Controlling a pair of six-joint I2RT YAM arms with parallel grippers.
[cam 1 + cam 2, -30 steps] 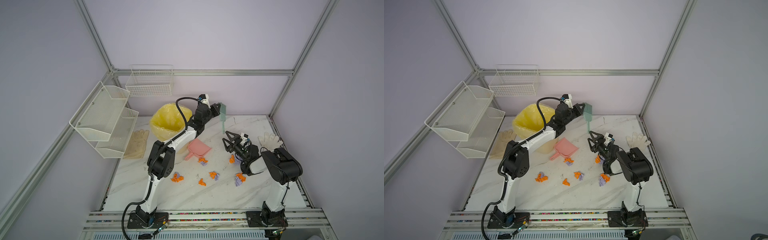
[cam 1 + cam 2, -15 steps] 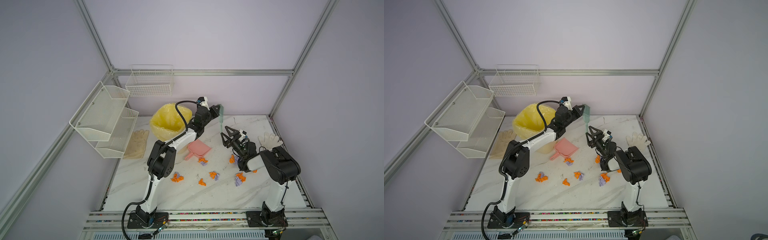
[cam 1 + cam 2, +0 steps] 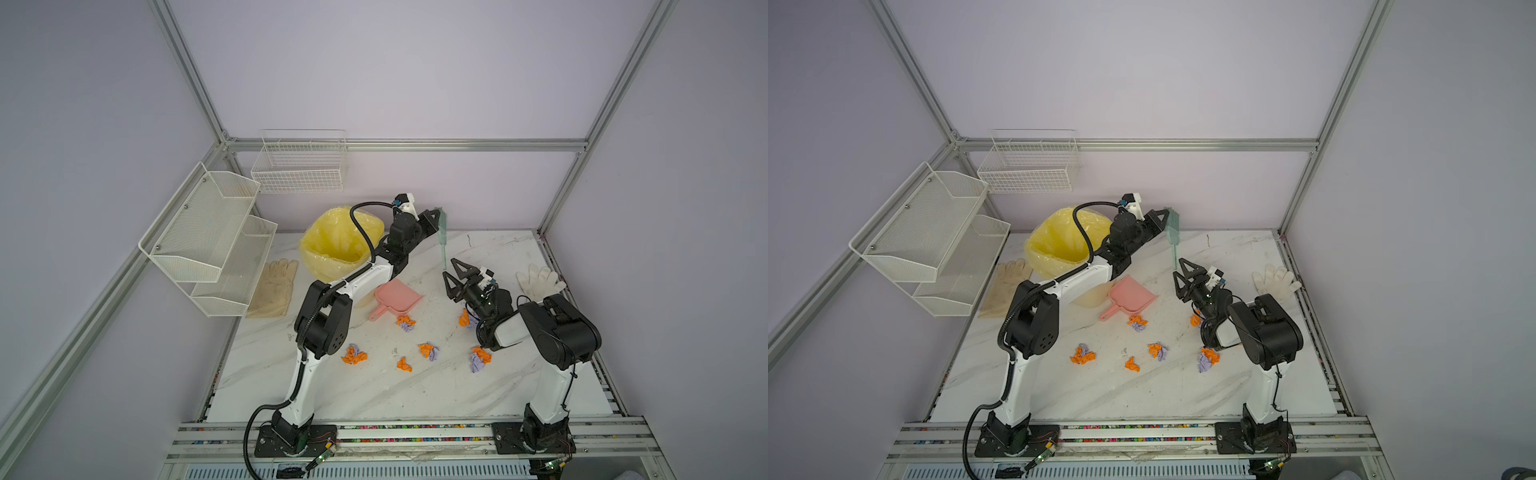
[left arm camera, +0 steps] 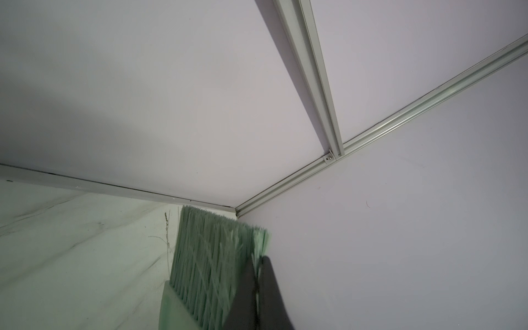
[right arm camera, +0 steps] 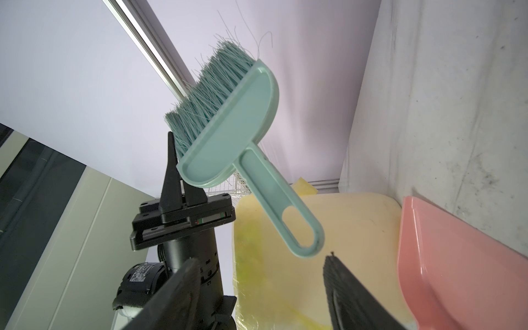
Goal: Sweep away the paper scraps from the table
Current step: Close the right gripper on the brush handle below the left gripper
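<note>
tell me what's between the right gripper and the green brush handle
Only air: in the right wrist view the handle of the green brush ends at the mouth of the open right gripper; neither finger appears to touch it.

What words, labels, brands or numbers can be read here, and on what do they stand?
Nothing here is legible.
White sticker on the black motor housing of the arm holding the teal brush: printed, but too small and blurred to read.
Pink dustpan and brush: no markings visible.

We see left arm (image 3: 308,376) & right arm (image 3: 549,392): white links, black joints; black cable (image 3: 360,232) on left, prob. corrugated.
</note>
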